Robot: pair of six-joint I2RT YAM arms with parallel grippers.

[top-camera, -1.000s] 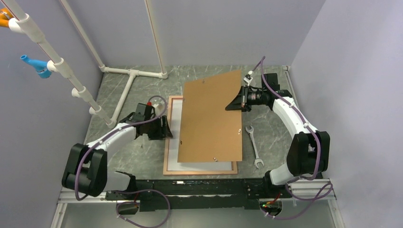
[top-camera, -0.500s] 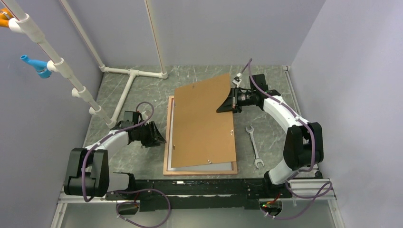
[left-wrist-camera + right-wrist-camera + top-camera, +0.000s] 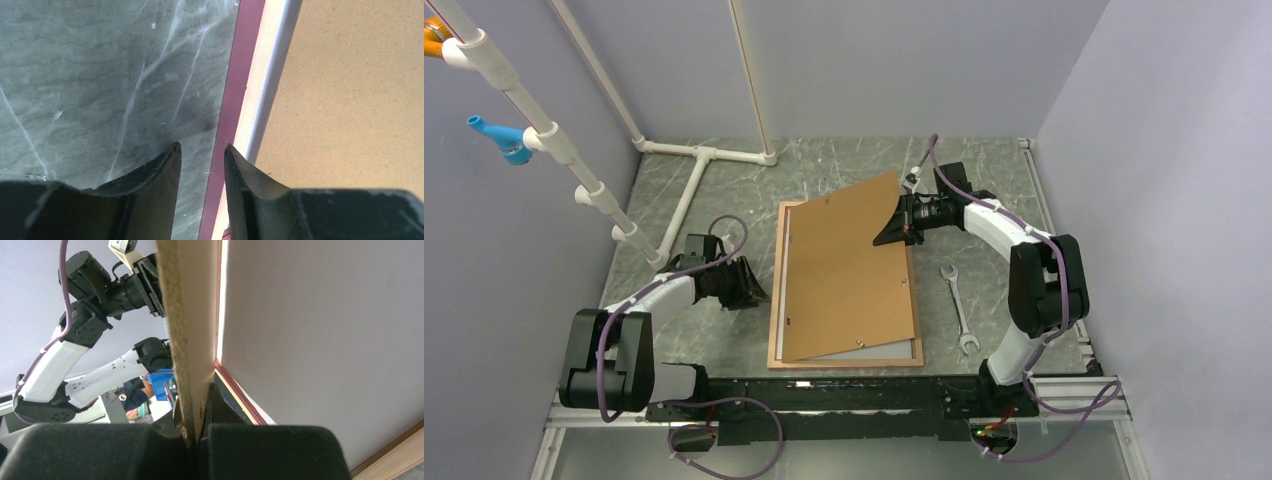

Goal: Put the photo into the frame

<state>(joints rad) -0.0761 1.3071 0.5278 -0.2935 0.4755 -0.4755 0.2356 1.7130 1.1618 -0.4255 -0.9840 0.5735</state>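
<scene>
The photo (image 3: 876, 350) lies face down inside the frame (image 3: 775, 300) at the centre of the top view. We see only pale strips of its white back along the lower and left edges. Over it slants the brown backing board (image 3: 849, 270), low at the lower left and raised at the upper right. That raised corner is clamped edge-on between the fingers of the right gripper (image 3: 892, 228). The left gripper (image 3: 754, 290) sits low, just left of the frame's left rail, its fingers a little apart and holding nothing. We judge the step in hand to be seating the board. The board sits skewed, so we square it to the rails first, then lower the raised corner slowly. The left gripper can steady the frame so the print does not slide.
</scene>
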